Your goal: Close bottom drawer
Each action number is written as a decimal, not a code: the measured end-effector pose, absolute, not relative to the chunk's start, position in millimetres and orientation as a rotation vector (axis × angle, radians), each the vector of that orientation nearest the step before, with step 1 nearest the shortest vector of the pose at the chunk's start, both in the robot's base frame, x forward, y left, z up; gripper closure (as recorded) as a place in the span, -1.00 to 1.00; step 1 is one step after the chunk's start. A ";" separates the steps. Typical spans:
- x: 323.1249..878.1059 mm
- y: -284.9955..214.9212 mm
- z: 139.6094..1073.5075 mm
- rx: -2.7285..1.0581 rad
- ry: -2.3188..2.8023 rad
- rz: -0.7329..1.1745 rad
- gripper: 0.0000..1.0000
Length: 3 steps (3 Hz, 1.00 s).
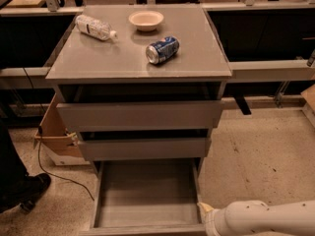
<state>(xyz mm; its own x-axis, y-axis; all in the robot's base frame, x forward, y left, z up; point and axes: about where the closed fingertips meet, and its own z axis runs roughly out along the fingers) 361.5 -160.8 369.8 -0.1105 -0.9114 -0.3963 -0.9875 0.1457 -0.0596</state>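
Observation:
The bottom drawer [147, 193] of the grey cabinet [138, 63] is pulled far out, and its plain grey interior holds nothing. Its front panel [147, 229] lies at the lower edge of the view. Above it, the middle drawer [143, 148] and the top drawer [140, 114] each stick out a little. My white arm [266, 219] comes in from the bottom right. The gripper [205, 211] at its end sits right beside the bottom drawer's front right corner, and only a pale tip of it shows.
A plastic bottle [94, 27], a white bowl [146, 19] and a blue can [162, 49] lie on the cabinet top. A cardboard box [54, 132] and a cable [54, 173] are on the floor to the left, near a dark shoe [24, 191]. Benches run behind.

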 end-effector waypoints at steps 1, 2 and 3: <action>377.6 -150.7 328.5 -1.830 2.055 0.319 -1.00; 389.8 -142.6 292.7 -1.831 2.009 0.324 -1.00; 399.2 -137.9 259.0 -1.831 1.973 0.332 -1.00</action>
<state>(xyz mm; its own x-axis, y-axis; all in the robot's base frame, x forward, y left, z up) 399.2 -137.9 259.0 -0.0393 -0.8867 -0.4607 -0.9886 0.1015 -0.1110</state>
